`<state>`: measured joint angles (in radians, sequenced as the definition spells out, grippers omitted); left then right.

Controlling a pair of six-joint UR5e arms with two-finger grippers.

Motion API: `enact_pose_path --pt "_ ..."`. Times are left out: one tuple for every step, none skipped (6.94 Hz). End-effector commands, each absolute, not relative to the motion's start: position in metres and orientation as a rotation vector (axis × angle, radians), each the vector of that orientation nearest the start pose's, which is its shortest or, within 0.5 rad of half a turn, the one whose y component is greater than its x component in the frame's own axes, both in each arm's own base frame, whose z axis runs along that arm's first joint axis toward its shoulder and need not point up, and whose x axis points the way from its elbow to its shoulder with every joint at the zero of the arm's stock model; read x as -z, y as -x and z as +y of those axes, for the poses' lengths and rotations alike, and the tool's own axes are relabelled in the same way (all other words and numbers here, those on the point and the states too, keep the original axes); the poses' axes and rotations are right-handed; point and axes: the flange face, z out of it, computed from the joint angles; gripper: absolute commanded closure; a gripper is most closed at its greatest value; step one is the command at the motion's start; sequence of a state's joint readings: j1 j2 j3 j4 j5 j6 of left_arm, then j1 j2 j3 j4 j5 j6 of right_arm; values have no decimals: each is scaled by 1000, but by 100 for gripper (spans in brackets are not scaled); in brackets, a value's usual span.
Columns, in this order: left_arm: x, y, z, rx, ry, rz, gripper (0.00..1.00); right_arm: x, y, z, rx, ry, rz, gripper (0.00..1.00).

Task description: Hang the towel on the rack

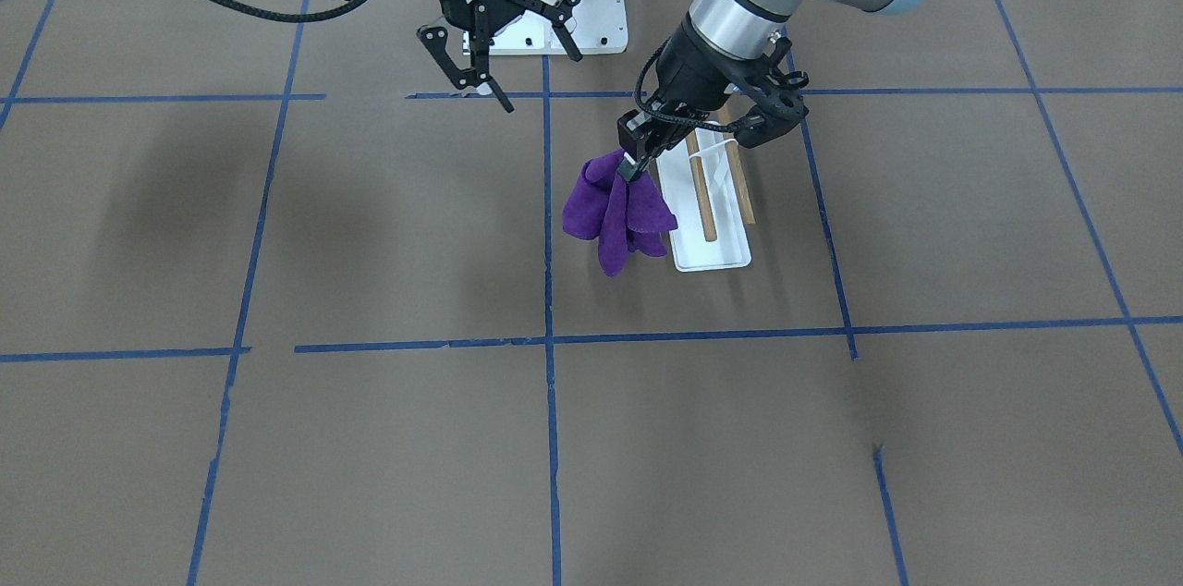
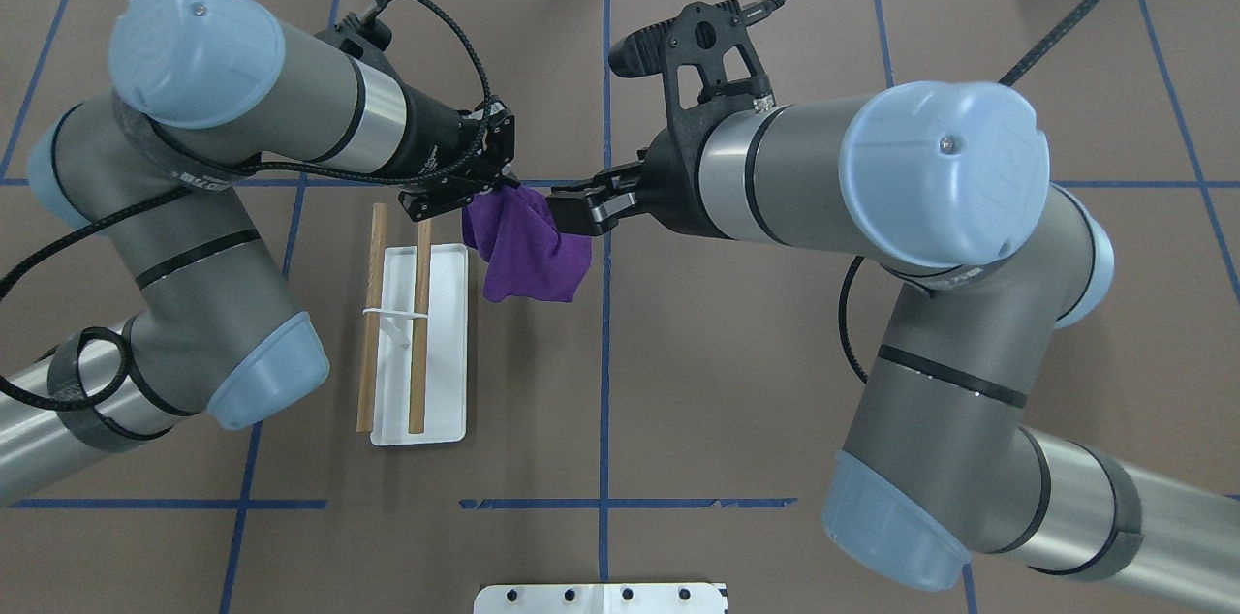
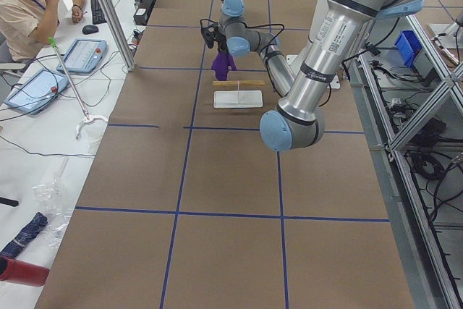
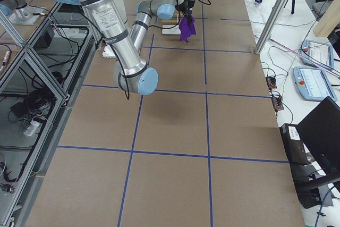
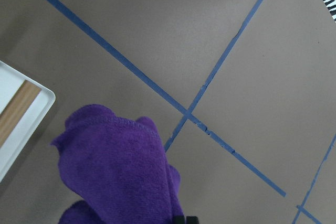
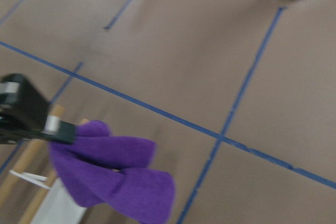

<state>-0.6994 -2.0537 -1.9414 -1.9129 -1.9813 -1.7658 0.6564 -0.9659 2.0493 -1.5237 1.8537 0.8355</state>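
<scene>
The left hand (image 1: 631, 168) pinches the purple towel (image 1: 615, 212) aloft just beside the rack (image 1: 702, 198), while the right hand (image 1: 542, 82) hangs spread, holding nothing.

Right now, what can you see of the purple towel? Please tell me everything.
The purple towel looks like soft, fuzzy cloth with a stitched hem. It hangs bunched in loose folds from the left hand, which pinches its top. It is beside the rack, not over its rods.
</scene>
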Motion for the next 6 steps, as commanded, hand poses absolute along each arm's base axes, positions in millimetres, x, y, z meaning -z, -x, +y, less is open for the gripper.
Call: enact_pose_path --pt "-224 -349 -428 371 -63 1194 100 -187 327 -468 280 -415 -846 0" --pt "-251 -337 -421 302 -105 1152 100 -228 307 -482 358 -393 -754 0" --pt "-272 -331 -418 256 -129 1115 100 -262 282 -492 382 -369 -701 0" --pt "-296 -326 -414 195 -158 1089 100 -300 252 -498 380 -333 -673 0" --pt "-316 -322 -410 154 -182 1083 100 -328 220 -501 368 -290 -689 0" --pt "-326 -323 -412 151 -184 1079 100 -353 191 -503 407 -284 -675 0"
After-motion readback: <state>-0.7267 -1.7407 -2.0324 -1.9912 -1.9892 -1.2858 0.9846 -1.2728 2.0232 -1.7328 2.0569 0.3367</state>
